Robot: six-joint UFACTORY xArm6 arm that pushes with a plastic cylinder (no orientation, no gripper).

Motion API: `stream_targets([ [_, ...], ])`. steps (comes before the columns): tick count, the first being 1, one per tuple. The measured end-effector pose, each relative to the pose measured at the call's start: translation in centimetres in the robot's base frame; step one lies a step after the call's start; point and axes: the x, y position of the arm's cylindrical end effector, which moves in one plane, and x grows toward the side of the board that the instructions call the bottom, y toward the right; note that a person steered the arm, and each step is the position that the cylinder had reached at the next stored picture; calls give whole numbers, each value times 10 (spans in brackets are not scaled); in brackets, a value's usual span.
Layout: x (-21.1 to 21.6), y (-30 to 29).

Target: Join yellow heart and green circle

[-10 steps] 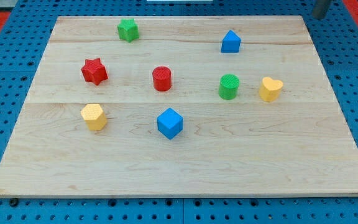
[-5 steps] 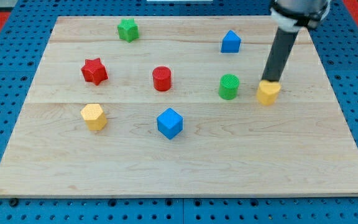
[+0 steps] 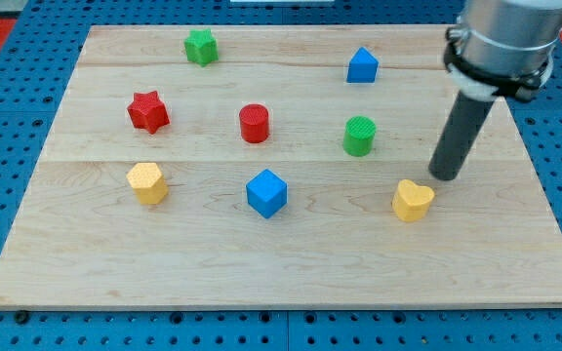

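Note:
The yellow heart (image 3: 413, 200) lies on the wooden board at the view's lower right. The green circle (image 3: 359, 135) stands up and to the left of it, well apart. My tip (image 3: 444, 176) rests on the board just up and right of the yellow heart, a small gap away, and to the right of and below the green circle. The rod rises from the tip toward the view's top right.
Other blocks on the wooden board (image 3: 281, 273): a blue cube (image 3: 266, 192), yellow hexagon (image 3: 147, 182), red star (image 3: 148, 111), red cylinder (image 3: 254, 123), green star (image 3: 200, 46) and a blue block (image 3: 362, 65). A blue pegboard surrounds the board.
The rod came in from the top right, met the yellow heart and pushed it down and slightly left, away from the green circle. My tip now sits lower on the board.

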Motion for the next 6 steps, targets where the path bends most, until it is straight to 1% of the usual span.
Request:
stream_targets([
  [1, -46, 1],
  [2, -66, -57],
  [3, -74, -115],
  [4, -39, -142],
  [6, -24, -153],
])
